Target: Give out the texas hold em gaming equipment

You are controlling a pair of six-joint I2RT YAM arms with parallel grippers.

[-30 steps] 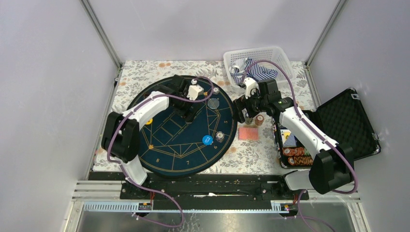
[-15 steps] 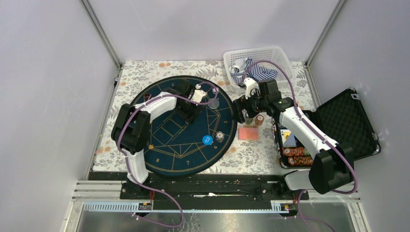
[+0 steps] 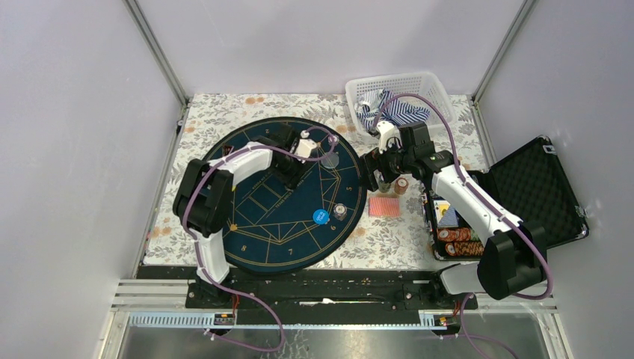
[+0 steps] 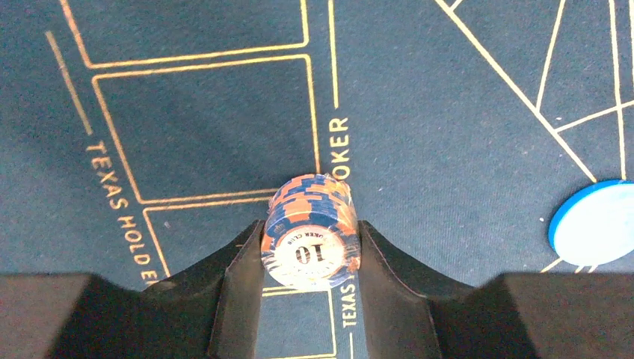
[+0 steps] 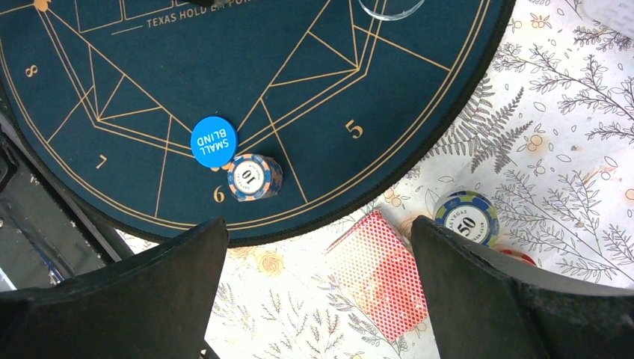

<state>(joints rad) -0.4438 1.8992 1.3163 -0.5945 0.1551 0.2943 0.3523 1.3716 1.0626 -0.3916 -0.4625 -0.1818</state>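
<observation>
- Stack (image 4: 310,250): a short round column of chips with edges striped blue and orange. Its pale top face is marked "10". It stands on the mat near its middle, by the gold word "POKER".
- Left fingers (image 4: 239,292): black, smooth and wedge-shaped. They are set narrow, one against each side of the stack, gripping it.
- Mat (image 4: 448,112): round, flat navy felt with thin gold lines, boxes and "TEXAS HOLD EM" lettering. Bare felt lies all round the stack.
- Disc (image 5: 214,141): flat, glossy blue, printed "SMALL BLIND". It lies near the mat's rim by the number 6, just beside a second "10" stack (image 5: 254,177).
- Cards (image 5: 381,273): a squared deck with red-pink patterned backs, on the bench just off the mat's dark edge.
- "50" stack (image 5: 467,217): blue and yellow edges, near the cards.
- Right fingers (image 5: 149,292): black, spread wide, holding nothing. They hang over the cards and the mat's rim.
- Bench (image 3: 224,105): covered in pale cloth with a leaf-and-flower print, showing beyond the mat at the back, left and right.
- Basket (image 3: 434,86): white plastic lattice at the far right, holding striped cloth (image 3: 400,112).
- Case (image 3: 534,183): black, open, lined with ribbed foam. It sits at the right edge with rows of chips (image 3: 457,241) inside.
</observation>
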